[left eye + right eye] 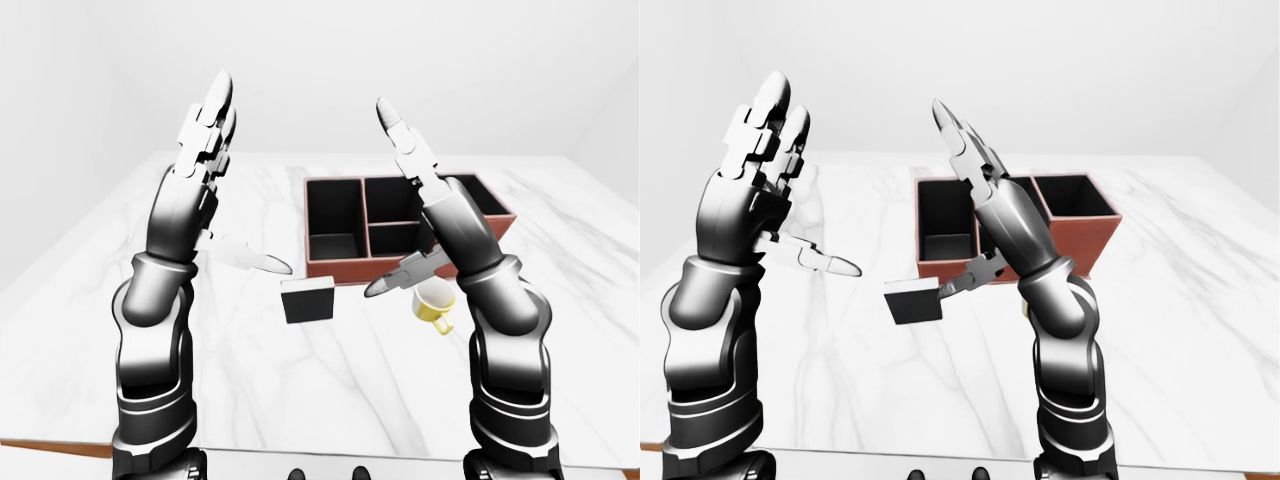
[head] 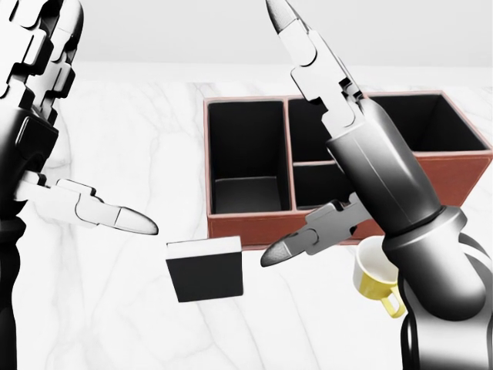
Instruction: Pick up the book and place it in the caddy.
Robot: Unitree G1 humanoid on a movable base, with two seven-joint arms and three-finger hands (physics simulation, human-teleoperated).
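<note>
Hands first. Right hand is raised with its fingers spread and pointing up, thumb jutting toward the left of the head view; it holds nothing. Left hand is likewise raised and fully spread, thumb pointing right, also empty. Neither touches the book, which lies on the table between and below the two thumbs, just beside the near wall of the caddy.

Risks, as judged: both palms sit high above the book, so a descent with fingers this wide could push it along the smooth surface rather than pinch it. The book looks thin with a flat, slick black cover and a pale page edge; a grip from above offers little purchase. The right forearm passes close over the yellow mug, and a sweep could tip it. A tilted book could catch on the caddy dividers.

Materials: caddy is a rigid reddish-brown box, dark-lined, with four compartments; table is polished white marble with grey veining; mug appears glazed.
</note>
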